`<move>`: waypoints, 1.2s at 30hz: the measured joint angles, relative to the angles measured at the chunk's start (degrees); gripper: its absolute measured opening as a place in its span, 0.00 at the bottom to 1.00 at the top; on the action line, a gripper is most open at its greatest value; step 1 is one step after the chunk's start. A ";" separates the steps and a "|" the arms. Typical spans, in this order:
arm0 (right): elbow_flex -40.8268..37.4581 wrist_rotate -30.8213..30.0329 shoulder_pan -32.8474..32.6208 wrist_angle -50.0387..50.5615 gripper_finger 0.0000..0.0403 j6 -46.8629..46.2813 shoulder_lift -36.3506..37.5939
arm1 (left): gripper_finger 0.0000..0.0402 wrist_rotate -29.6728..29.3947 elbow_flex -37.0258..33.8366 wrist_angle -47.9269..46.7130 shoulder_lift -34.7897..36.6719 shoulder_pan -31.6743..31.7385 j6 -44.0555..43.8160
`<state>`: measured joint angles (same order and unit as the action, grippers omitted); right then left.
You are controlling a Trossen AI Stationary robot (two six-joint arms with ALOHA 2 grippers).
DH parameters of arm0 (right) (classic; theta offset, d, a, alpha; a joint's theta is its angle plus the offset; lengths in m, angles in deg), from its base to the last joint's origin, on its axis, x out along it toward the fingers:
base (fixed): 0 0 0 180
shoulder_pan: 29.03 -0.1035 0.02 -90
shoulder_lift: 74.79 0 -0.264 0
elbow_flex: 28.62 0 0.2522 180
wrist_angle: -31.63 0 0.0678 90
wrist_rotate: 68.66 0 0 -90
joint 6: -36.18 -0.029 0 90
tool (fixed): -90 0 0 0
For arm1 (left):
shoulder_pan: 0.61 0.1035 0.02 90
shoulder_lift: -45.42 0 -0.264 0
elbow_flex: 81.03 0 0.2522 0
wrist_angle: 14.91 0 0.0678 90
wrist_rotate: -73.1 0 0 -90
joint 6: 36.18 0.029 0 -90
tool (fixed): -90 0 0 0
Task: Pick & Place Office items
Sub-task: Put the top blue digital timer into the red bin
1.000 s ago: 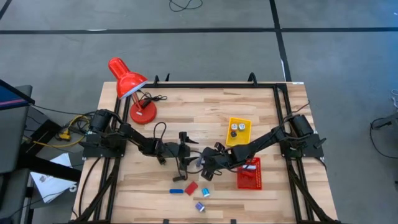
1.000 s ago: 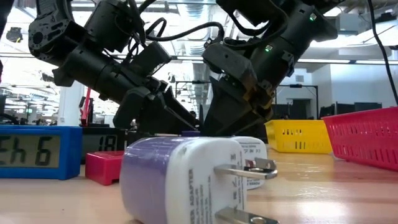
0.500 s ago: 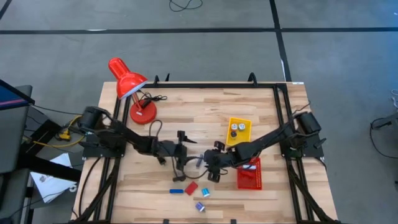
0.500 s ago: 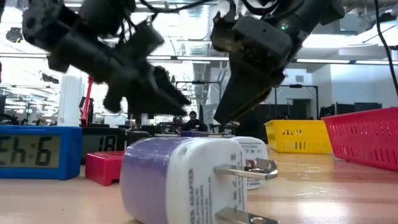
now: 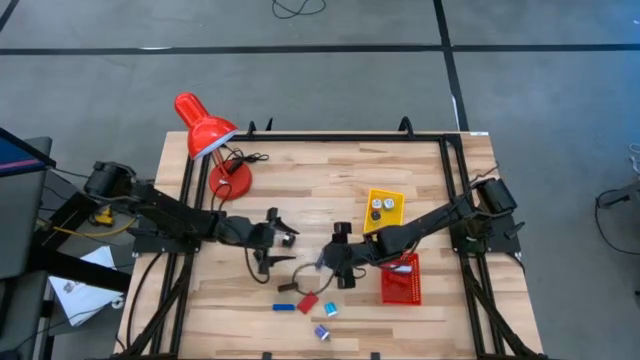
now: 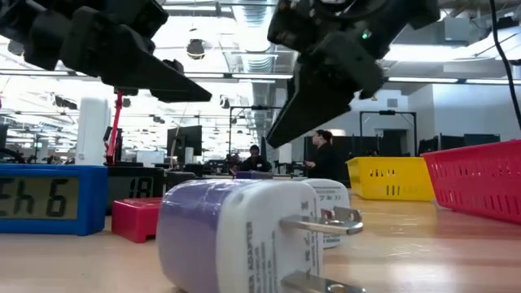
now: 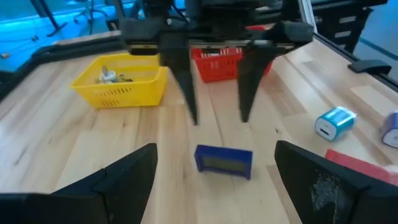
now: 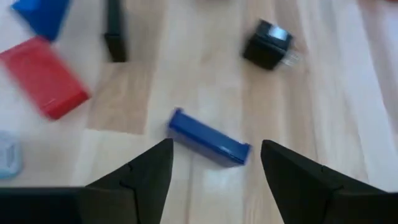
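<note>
**Blue bar loose on table, both grippers clear**

Blue bar flat on wood, below and between spread fingers of right gripper, untouched. Left gripper nearby, jaws wide, empty. Yellow tray holding small plug adapters; red mesh basket contents unclear.
</note>
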<state>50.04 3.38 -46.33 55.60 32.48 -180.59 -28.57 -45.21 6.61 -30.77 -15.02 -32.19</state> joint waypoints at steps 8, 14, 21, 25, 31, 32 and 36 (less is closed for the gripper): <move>0.73 0.70 1.33 -0.97 0.59 -0.07 -0.61 | 0.79 0.44 -4.46 0.91 7.46 0.13 -0.01; 0.71 13.10 5.34 -0.71 0.58 7.93 -0.63 | 0.79 1.05 -4.99 0.98 9.27 0.09 -0.01; 0.73 20.87 7.93 -0.35 0.54 15.75 -0.64 | 0.79 1.10 -4.91 1.18 9.21 0.24 0.00; 0.73 21.35 8.25 -1.61 0.51 18.51 -0.82 | 0.79 1.08 -4.91 1.06 9.21 0.24 0.00; 0.71 21.89 7.68 -2.91 0.47 20.03 -1.46 | 0.79 1.08 -4.91 1.10 9.21 0.24 0.04; 0.71 21.80 7.63 -3.04 0.47 20.79 -1.46 | 0.79 1.08 -4.91 1.10 9.21 0.24 0.04; 0.73 22.62 7.56 -4.27 0.45 23.05 -1.46 | 0.79 1.08 -4.91 1.14 9.21 0.24 0.02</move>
<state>50.77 26.00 -38.77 51.33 55.53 -182.06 -27.49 -50.12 7.75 -21.56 -14.78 -32.17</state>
